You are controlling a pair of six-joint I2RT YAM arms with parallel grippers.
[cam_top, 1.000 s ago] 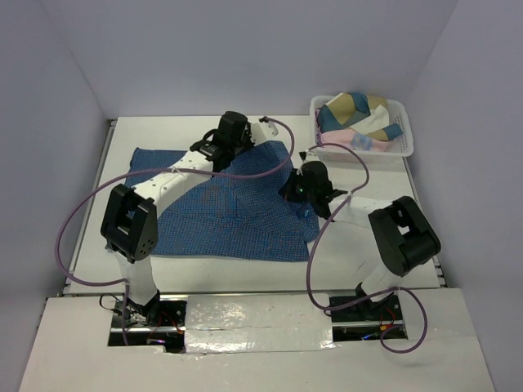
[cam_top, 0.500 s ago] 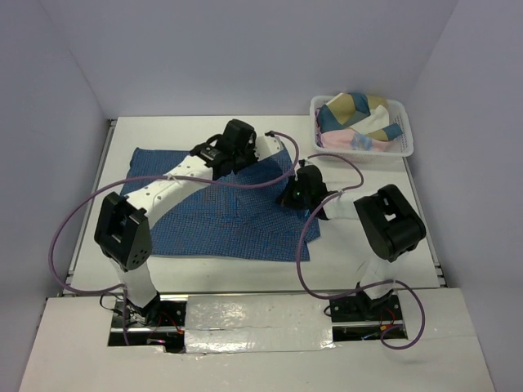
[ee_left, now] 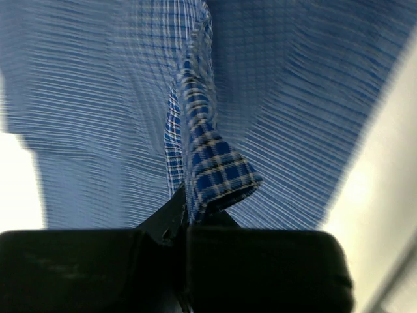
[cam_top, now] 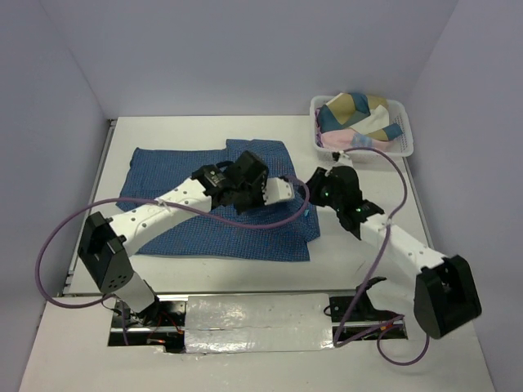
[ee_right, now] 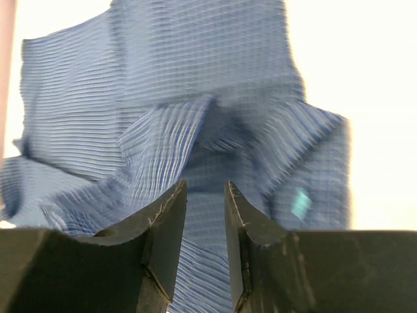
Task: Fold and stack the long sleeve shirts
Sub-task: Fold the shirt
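A blue fine-checked long sleeve shirt [cam_top: 176, 233] lies spread on the white table, its right part bunched. My left gripper [cam_top: 282, 190] is over the shirt's right half and is shut on a pinched fold of its cloth [ee_left: 218, 171], which sticks up from between the jaws [ee_left: 186, 212]. My right gripper [cam_top: 317, 184] hovers just right of it at the shirt's right edge. In the right wrist view its fingers [ee_right: 166, 215] stand apart with nothing between them, and rumpled blue cloth [ee_right: 195, 85] lies below.
A white basket [cam_top: 406, 147] at the far right corner holds more clothes [cam_top: 355, 110] in tan, teal, white and pink. Purple cables loop from both arms over the table. Bare table [cam_top: 368, 269] shows right of the shirt.
My left gripper has carried the shirt's far right part toward the near side and to the right. My right gripper has opened, let go of the cloth and drawn back as its arm swung right.
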